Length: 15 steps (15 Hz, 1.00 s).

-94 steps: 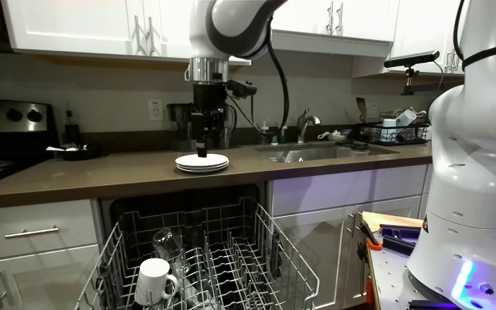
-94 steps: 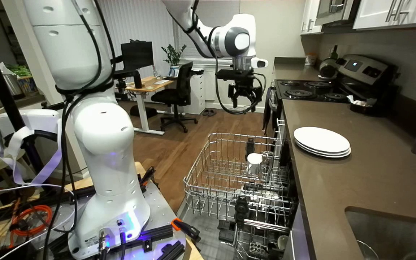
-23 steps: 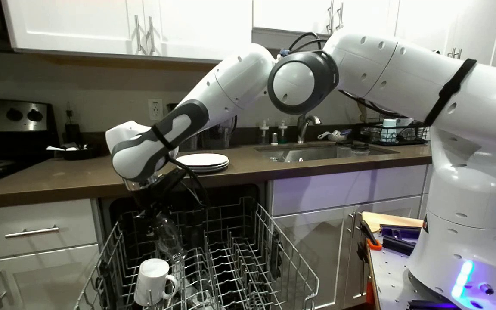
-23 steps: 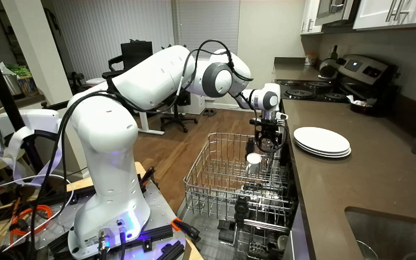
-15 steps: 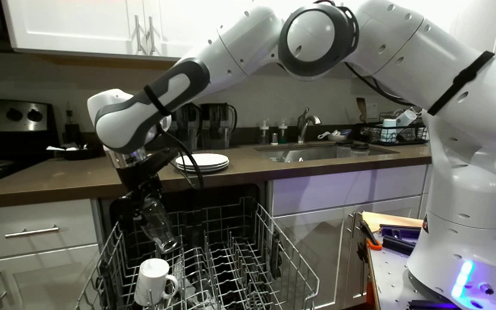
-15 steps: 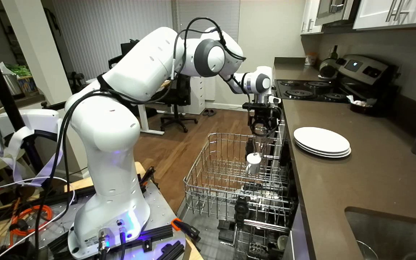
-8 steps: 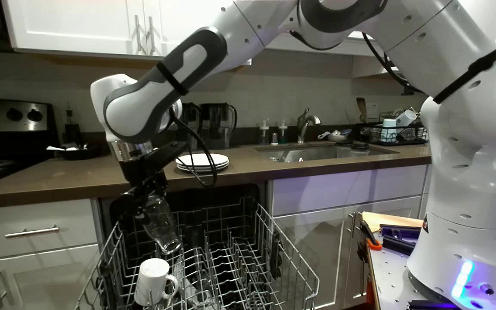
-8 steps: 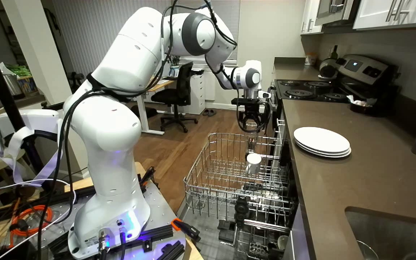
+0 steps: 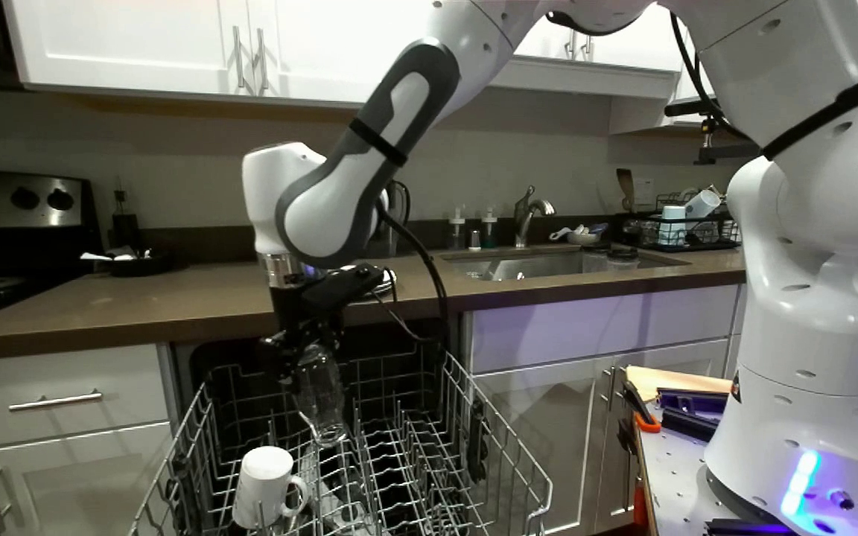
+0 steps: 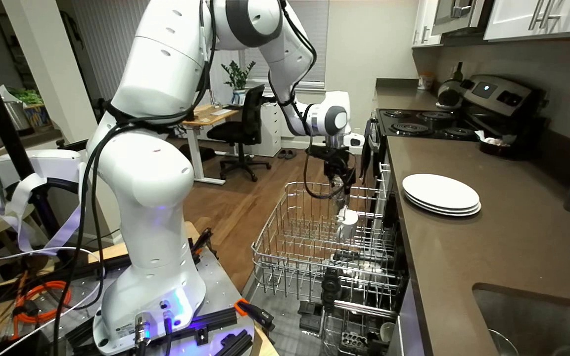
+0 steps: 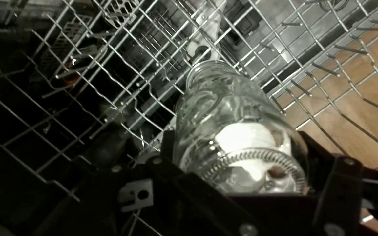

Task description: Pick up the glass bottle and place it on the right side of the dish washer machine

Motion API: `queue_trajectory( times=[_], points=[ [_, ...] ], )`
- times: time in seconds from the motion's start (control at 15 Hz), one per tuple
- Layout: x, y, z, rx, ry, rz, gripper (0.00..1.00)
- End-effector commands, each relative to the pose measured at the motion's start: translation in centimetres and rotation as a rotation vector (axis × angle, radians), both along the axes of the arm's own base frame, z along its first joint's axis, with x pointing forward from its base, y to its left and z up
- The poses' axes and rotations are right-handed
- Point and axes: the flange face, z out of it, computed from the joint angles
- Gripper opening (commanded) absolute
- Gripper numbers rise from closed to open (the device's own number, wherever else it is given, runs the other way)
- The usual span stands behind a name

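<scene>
My gripper [image 11: 238,144] has the glass bottle [image 9: 322,402] clamped, tilted over the dishwasher rack [image 9: 500,421]; in an exterior view it has shifted rightward over the last second, beyond the white mug [image 9: 262,484], so transfer looks under way. Upright tines [image 11: 326,69] could catch its low end.

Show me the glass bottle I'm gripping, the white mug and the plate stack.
Glass bottle [image 11: 226,113]: in the wrist view, on its clear side wall.
White mug [image 9: 261,482]: in an exterior view, on its body.
Plate stack [image 10: 441,193]: in an exterior view, on its top face.
</scene>
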Motion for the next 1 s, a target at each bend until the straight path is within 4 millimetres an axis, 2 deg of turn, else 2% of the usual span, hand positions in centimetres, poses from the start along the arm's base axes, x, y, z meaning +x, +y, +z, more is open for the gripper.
queue_trajectory(
  times=[0.0, 0.2, 0.47, 0.67, 0.93],
  points=[
    [-5.7, -3.2, 0.0, 0.02, -0.055, -0.156, 0.61],
    [-10.2, -5.7, -0.9, 0.042, -0.097, -0.238, 0.61],
    [-13.7, -9.6, -1.2, 0.042, -0.136, -0.328, 0.61],
    [-13.3, -12.1, -0.3, 0.036, -0.195, -0.359, 0.61],
    [-10.8, -14.0, 1.0, 0.018, -0.232, -0.359, 0.61]
  ],
)
